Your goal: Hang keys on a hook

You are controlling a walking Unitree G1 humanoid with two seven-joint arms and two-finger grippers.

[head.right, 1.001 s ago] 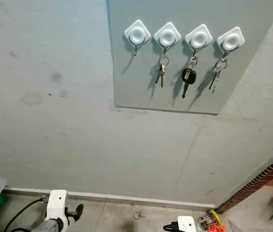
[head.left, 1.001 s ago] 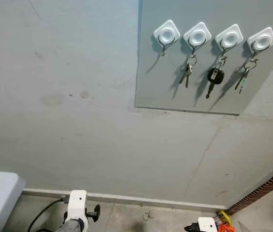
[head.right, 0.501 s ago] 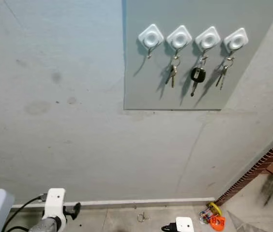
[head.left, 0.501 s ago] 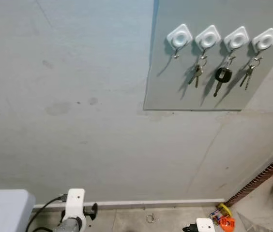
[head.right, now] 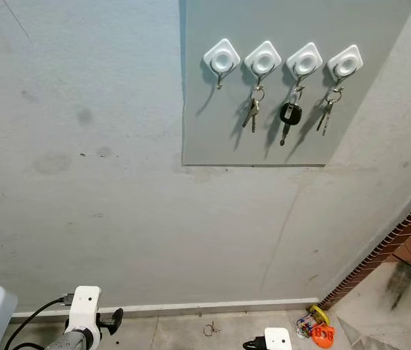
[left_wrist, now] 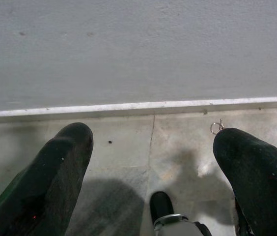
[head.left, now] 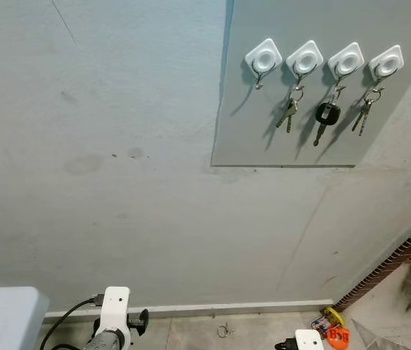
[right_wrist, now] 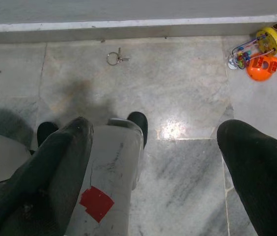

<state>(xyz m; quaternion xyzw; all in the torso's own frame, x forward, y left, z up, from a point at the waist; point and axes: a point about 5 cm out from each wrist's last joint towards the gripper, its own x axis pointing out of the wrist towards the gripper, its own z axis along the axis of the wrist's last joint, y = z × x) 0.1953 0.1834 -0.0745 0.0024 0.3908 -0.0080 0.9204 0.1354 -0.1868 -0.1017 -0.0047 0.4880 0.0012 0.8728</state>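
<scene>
A small key ring [right_wrist: 114, 58] lies on the stone floor close to the skirting board, also seen as the key ring [head.left: 224, 331] low in the head views. High on the wall a grey panel [head.left: 264, 138] carries four white hooks. The leftmost hook [head.left: 263, 57] is bare; the other three hold keys [head.left: 325, 117]. Both arms hang low. My left gripper [left_wrist: 153, 137] is open above the floor, the ring beyond its one fingertip. My right gripper [right_wrist: 158, 128] is open too, with the ring on the floor ahead of it.
A colourful toy [right_wrist: 256, 54] lies on the floor by the brick corner [head.left: 409, 251] to the right. A white tabletop [head.left: 1, 321] juts in at the lower left. My own foot [right_wrist: 111, 172] stands below the right gripper.
The head camera has shifted, so the panel now sits further right and smaller than a second ago. The key ring stays on the floor and both arms still hang.
</scene>
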